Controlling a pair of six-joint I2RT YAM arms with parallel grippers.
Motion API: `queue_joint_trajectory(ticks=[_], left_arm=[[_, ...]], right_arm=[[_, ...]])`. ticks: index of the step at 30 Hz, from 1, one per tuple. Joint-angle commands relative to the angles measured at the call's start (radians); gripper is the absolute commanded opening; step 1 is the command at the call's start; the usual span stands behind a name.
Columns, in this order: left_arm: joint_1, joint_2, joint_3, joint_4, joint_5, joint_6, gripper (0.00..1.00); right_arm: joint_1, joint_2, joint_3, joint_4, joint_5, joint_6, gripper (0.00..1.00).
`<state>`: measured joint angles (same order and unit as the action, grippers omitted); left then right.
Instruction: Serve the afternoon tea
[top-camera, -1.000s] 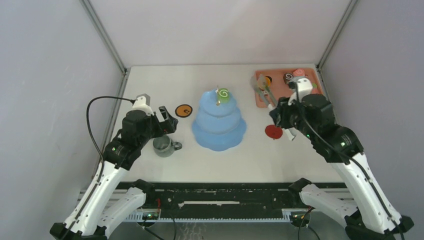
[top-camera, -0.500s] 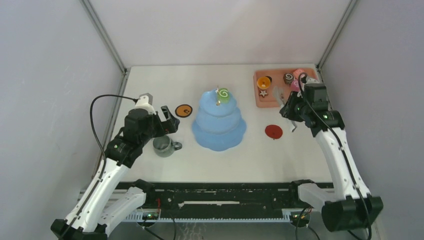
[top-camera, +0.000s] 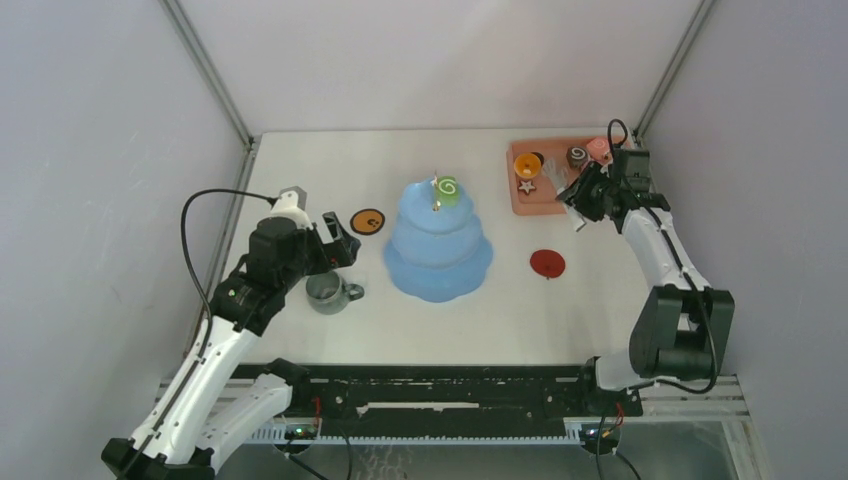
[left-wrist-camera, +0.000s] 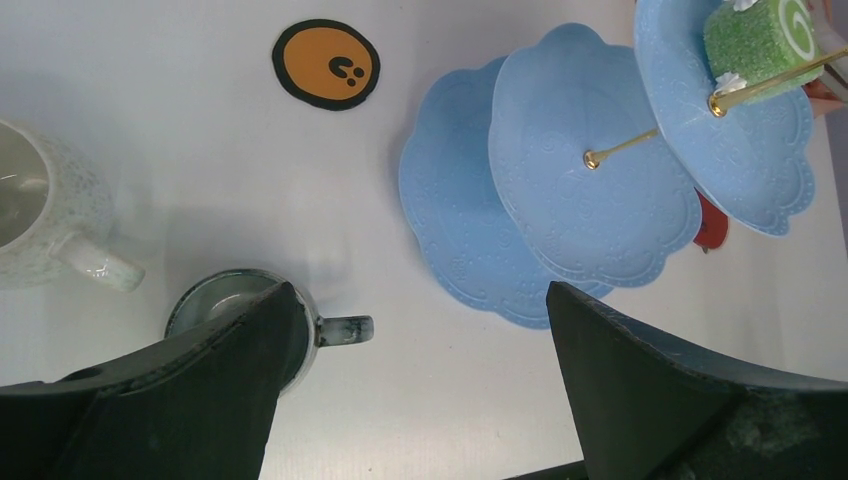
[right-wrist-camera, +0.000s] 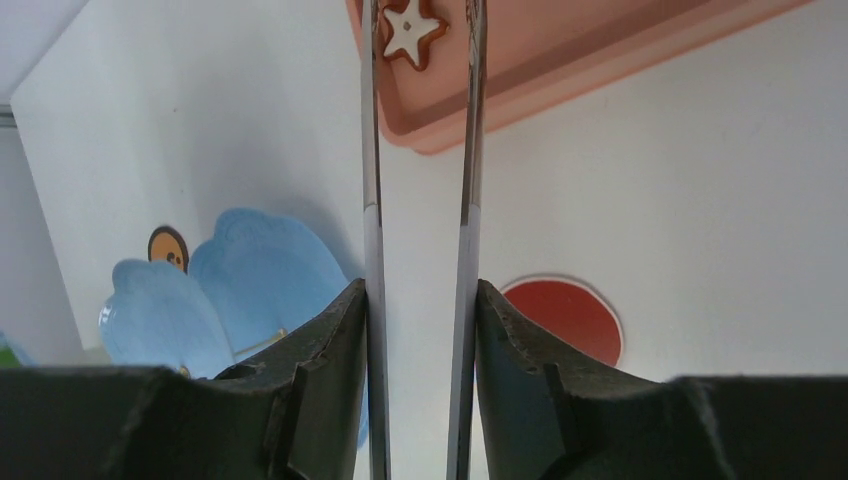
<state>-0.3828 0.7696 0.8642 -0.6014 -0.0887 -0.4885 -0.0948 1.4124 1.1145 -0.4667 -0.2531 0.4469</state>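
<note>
The light blue three-tier cake stand (top-camera: 437, 245) stands mid-table with a green swirl roll (top-camera: 446, 188) on its top tier; it also shows in the left wrist view (left-wrist-camera: 560, 190). My left gripper (left-wrist-camera: 415, 390) is open and empty above the grey-green mug (top-camera: 328, 292), beside a white mug (left-wrist-camera: 40, 225). My right gripper (right-wrist-camera: 420, 350) is shut on the long metal tongs (right-wrist-camera: 372, 150), whose tips are to the right of a star cookie (right-wrist-camera: 411, 30), over the salmon-pink tray (top-camera: 530, 198). An orange tart (top-camera: 529, 163) and swirl rolls (top-camera: 578, 156) lie on that tray.
An orange coaster (top-camera: 368, 221) lies left of the stand and a red coaster (top-camera: 547, 264) lies right of it. Grey walls close in on both sides. The tray sits in the far right corner.
My right arm has swung back and to the right, carrying the tongs from near the red coaster to over the tray. The left arm has hardly moved.
</note>
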Motion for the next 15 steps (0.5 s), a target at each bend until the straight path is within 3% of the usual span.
queue_joint_trajectory(ticks=[1,15], left_arm=[[0.006,-0.010,0.033,0.018,0.021,0.026,1.00],[0.005,0.025,0.029,0.032,0.026,0.054,1.00]], right_arm=[[-0.018,0.064,0.028,0.180,-0.093,0.049,0.48],[-0.026,0.199,0.042,0.327,-0.170,0.112,0.49]])
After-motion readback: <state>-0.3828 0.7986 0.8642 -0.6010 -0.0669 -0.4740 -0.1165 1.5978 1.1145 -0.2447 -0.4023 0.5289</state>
